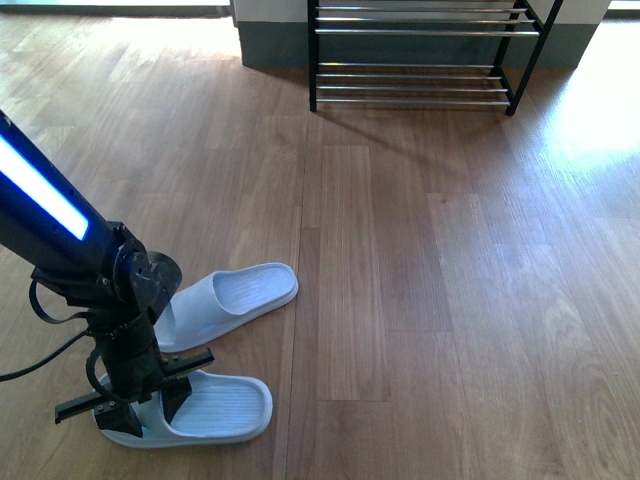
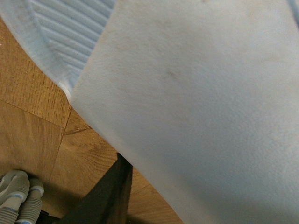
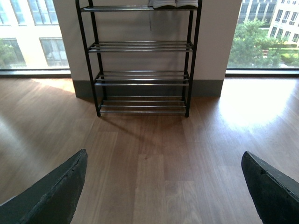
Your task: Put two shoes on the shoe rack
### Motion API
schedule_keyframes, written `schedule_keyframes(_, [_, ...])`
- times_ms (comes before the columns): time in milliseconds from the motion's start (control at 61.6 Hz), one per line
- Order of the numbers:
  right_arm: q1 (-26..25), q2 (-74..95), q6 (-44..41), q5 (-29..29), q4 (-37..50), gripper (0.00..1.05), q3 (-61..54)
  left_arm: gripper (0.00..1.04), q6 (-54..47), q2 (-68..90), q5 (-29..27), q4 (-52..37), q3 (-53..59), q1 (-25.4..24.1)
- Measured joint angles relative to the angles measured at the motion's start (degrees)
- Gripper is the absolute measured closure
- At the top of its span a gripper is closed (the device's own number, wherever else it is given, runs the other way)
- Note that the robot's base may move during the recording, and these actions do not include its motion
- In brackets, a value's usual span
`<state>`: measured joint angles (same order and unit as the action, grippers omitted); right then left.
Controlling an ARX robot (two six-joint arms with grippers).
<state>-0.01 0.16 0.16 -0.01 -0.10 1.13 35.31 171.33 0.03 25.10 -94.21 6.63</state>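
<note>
Our left end effector (image 1: 140, 405) straddles the strap of the near slipper (image 1: 225, 405); pinching or not, we can't tell. Right end effector (image 3: 163, 155) is spread wide, facing the shoe rack (image 3: 142, 45).

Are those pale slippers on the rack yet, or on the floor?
On the floor. The near slipper and far slipper both lie there, well short of the shoe rack.

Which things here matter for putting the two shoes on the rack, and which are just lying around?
Job: near slipper, far slipper, shoe rack, left gripper over the near slipper.
Lying about: pale item on the rack's top shelf, too cropped to identify.
</note>
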Motion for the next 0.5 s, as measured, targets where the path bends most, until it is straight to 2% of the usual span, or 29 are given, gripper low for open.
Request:
schedule_keyframes(16, [0.00, 0.00, 0.00, 0.00, 0.02, 0.09, 0.00, 0.82, -0.22, -0.61, -1.09, -1.53, 1.27, -0.02])
schedule_keyframes(179, [0.00, 0.00, 0.00, 0.00, 0.00, 0.09, 0.00, 1.03, -1.18, -6.10, -3.67, -7.32, 8.15, -0.68])
schedule_keyframes(260, [0.00, 0.00, 0.00, 0.00, 0.02, 0.09, 0.00, 1.03, -3.56, -13.99, -5.70, -13.77, 15.43, -1.90])
schedule_keyframes(503, [0.00, 0.00, 0.00, 0.00, 0.02, 0.09, 0.00, 1.03, -9.84, -32.87, -12.90, -24.61, 31.06, -5.53])
